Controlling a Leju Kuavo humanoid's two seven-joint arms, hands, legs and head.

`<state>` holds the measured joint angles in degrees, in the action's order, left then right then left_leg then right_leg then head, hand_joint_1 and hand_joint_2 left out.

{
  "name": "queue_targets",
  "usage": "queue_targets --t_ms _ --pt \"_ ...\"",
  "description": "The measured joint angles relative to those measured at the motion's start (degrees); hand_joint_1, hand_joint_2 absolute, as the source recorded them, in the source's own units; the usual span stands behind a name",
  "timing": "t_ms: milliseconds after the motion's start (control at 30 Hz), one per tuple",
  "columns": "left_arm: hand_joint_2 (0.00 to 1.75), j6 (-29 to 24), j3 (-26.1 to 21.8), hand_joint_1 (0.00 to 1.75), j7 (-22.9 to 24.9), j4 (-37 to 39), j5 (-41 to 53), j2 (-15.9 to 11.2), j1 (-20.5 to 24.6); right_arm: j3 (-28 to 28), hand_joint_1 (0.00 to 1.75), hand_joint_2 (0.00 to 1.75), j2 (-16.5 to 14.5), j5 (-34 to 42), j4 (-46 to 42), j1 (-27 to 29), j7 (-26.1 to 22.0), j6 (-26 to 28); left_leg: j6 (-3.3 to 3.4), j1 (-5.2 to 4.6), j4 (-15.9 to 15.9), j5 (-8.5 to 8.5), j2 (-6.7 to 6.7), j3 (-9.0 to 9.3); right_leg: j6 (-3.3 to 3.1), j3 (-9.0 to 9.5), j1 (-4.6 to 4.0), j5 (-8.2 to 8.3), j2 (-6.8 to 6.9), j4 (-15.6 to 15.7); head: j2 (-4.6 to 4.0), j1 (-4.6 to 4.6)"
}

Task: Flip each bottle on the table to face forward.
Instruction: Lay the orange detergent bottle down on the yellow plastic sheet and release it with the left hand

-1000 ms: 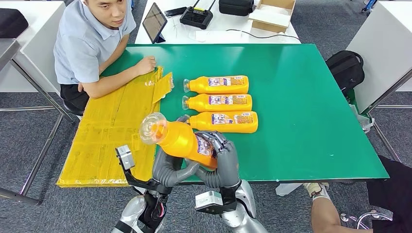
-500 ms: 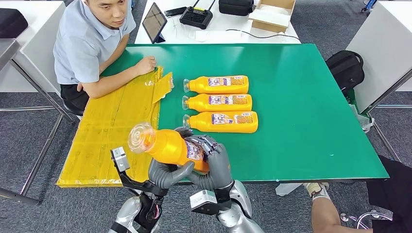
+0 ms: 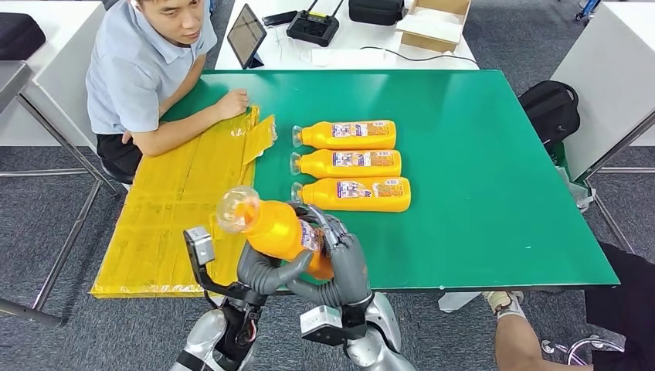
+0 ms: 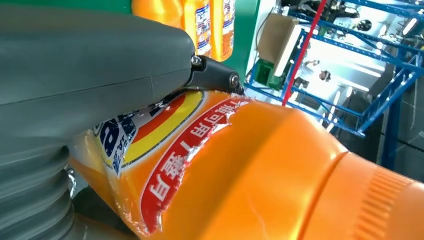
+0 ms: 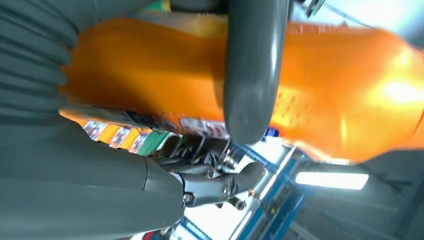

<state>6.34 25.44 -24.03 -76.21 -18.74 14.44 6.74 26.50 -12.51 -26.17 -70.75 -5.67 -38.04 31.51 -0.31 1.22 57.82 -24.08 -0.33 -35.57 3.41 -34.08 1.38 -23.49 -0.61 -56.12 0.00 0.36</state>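
An orange bottle [image 3: 276, 229] with a clear cap is lifted off the table near its front edge, cap tilted up toward the left. My left hand [image 3: 266, 270] grips it from below and my right hand [image 3: 344, 263] wraps around its labelled base. Close up, the orange bottle [image 4: 280, 170] shows a torn red and yellow label against my left hand [image 4: 90, 75]. The right wrist view has my right hand [image 5: 250, 70] across the orange bottle [image 5: 325, 95]. Three more orange bottles [image 3: 351, 165] lie side by side on the green table [image 3: 479, 170], caps pointing left, labels up.
A person [image 3: 147, 69] sits at the table's far left corner, forearm resting on yellow taped cardboard [image 3: 181, 209] that covers the left side. A white table behind carries a tablet [image 3: 246, 35], a controller and a box. A black backpack [image 3: 550, 108] sits on the floor at right.
The held bottle swung left and down with both hands, then came back slightly right and up. The three lying bottles and the person stayed put.
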Motion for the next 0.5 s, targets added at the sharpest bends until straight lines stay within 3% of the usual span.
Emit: queue_targets --t_ms 200,367,500 --pt "1.75 -3.5 -2.3 1.75 1.2 0.2 -0.3 0.8 1.7 5.8 0.00 0.00 2.3 -1.4 -4.8 0.3 0.0 7.0 -0.01 0.02 0.0 0.01 0.05 0.00 -0.01 -0.08 -0.02 0.01 -0.01 0.0 0.00 -0.03" --pt "1.75 -4.8 -3.8 1.75 1.0 0.5 0.0 1.1 2.6 9.1 0.00 0.00 3.8 -3.5 -8.4 0.3 0.0 8.1 -0.01 0.03 0.0 0.01 0.06 -0.02 -0.01 -0.08 -0.02 0.01 -0.02 0.0 0.00 -0.03" --pt "1.75 -11.5 -4.4 1.75 -1.3 1.2 7.0 1.1 3.8 10.1 0.00 0.00 4.5 -6.8 -11.1 0.5 0.0 8.1 -0.01 0.02 0.0 0.01 0.05 -0.04 -0.01 -0.08 -0.01 0.01 -0.01 0.0 0.00 -0.03"
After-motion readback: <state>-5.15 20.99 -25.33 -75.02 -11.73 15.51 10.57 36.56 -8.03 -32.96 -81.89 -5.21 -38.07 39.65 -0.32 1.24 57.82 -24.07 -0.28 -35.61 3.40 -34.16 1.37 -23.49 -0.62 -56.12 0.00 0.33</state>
